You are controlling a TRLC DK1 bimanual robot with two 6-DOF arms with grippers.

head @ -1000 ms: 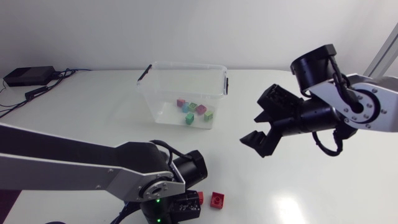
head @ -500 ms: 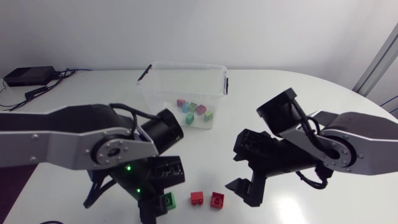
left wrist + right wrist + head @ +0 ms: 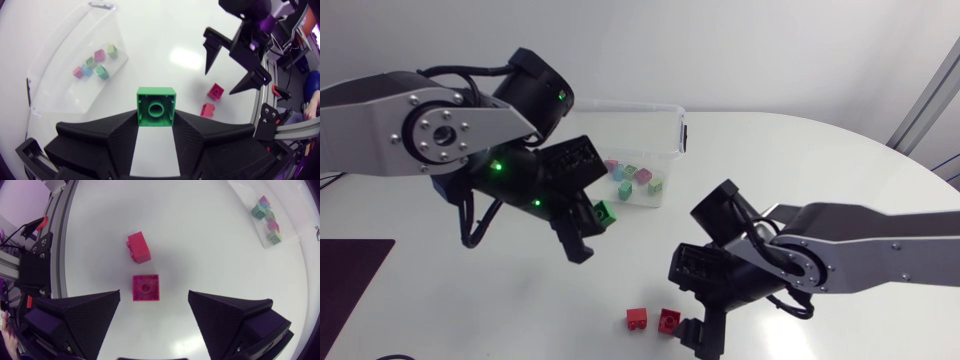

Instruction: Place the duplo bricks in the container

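Note:
My left gripper [image 3: 594, 224] is shut on a green brick [image 3: 604, 212], lifted off the table just in front of the clear container [image 3: 672, 118]. In the left wrist view the green brick [image 3: 156, 105] sits between the fingers, its hollow underside toward the camera. Several small bricks [image 3: 636, 180] lie in the container [image 3: 60, 55]. Two red bricks [image 3: 639, 319] [image 3: 669, 320] rest near the table's front edge. My right gripper [image 3: 704, 322] hangs open over them; in the right wrist view one red brick [image 3: 145, 287] lies between its fingertips and the other red brick [image 3: 138, 247] just ahead.
The container's lid clips [image 3: 682, 132] are at its left and right ends. My right gripper [image 3: 222, 79] shows in the left wrist view, above the red bricks [image 3: 215, 91]. The table's front edge runs close behind the right gripper.
My left arm has lifted the green brick from the table's front and carried it up toward the container. My right arm has swung down from mid-right to the red bricks.

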